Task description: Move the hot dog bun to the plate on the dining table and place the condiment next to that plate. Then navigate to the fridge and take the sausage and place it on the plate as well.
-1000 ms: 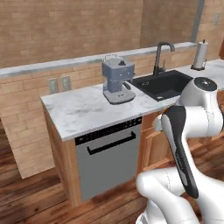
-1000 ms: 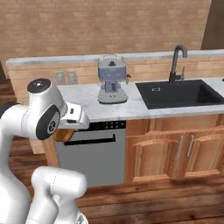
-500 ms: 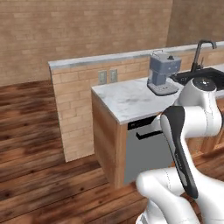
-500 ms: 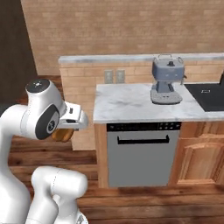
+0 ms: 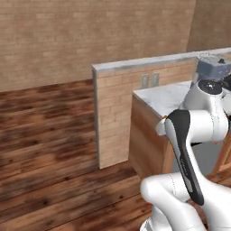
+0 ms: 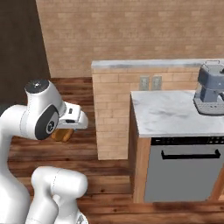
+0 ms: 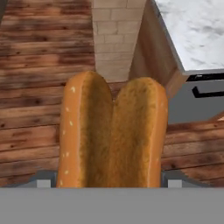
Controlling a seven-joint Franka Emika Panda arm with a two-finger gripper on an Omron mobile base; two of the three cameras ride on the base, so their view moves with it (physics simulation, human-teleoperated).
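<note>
The hot dog bun, orange-brown and split down its middle, sits lengthwise between my gripper's two fingers, whose grey fingertips press on its sides. In the right base view the bun hangs below the white hand, with the gripper shut on it above the wooden floor. The plate, dining table, condiment, fridge and sausage are out of view.
A marble counter with a dishwasher front stands at the right, with a grey coffee machine on it. A brick half wall runs behind it. Open wooden floor lies to the left.
The whole picture has slid to the right: the base has moved, the sink has left both views and more floor shows at left. The bun stays held.
</note>
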